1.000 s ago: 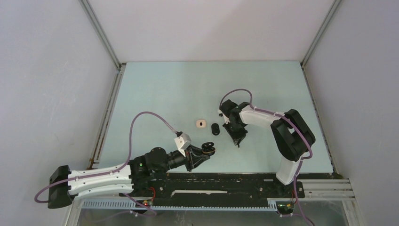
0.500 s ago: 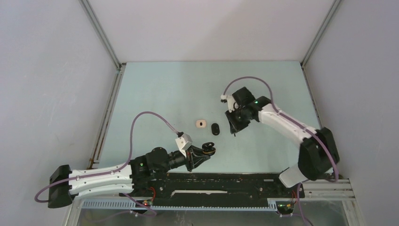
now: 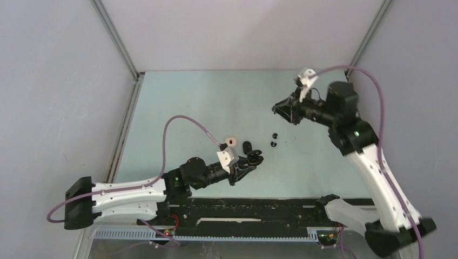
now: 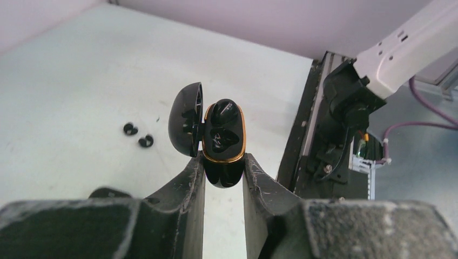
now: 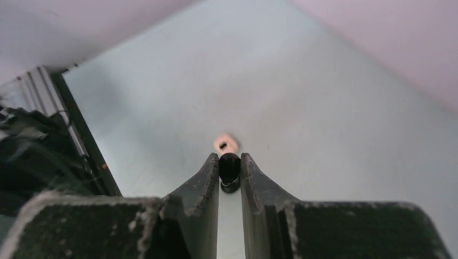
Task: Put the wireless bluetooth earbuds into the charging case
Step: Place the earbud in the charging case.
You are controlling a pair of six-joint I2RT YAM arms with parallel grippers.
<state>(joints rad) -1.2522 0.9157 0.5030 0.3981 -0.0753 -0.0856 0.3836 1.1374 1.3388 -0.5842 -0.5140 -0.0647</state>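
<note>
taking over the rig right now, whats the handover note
Left hand: shut on the charging case, lid open.
Right hand: shut on one black earbud, raised well away from the case.
On the table: two loose black earbuds, plus a white piece and a black piece nearby.
Done: case opened, one earbud picked up.
Left: seat that earbud, then the loose ones.

Black earbuds outside any case, three: two loose earbuds (image 3: 273, 144) at three o'clock from the closed case (image 3: 247, 146), and one carried earbud (image 5: 228, 166). Black cases, two: closed case, open case (image 4: 222, 141). Pale oval piece (image 3: 230, 141), one. Arms, two: left arm (image 3: 124, 194), right arm (image 3: 378, 167).
</note>
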